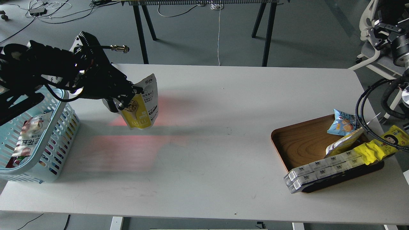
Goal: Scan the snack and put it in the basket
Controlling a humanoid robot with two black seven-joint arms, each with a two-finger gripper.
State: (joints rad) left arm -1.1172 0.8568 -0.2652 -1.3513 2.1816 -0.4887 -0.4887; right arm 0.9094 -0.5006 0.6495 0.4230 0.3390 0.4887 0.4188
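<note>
One arm is at work in the head view — the left one, reaching in from the left edge with its end effector [127, 101] pinching the snack [143, 103] by its left edge and holding it in the air above the table [211, 143]. The pouch hangs tilted, its white top leaning up and to the right and its yellow bottom lowest, with the scoop of tan nuts and the dark text facing the camera. It is clear of the table surface and sits to the right of the basket [60, 140], near it but not over it. A patch of reddish light [134, 143] falls on the table below and around the pouch. The basket stands at the table's left edge, partly covered by the arm, and a red and white packet [28, 134] already lies inside it. Well apart, at the table's right side, a brown wooden tray [297, 143] carries a light blue snack bag [342, 123], another yellow and white pouch [343, 144], a long yellow wrapper with a cartoon face [383, 145] and a row of white boxes [319, 172] that juts over the tray's front rim. The right arm's cables and joints [388, 92] show at the right edge — its end effector cannot be made out there.
</note>
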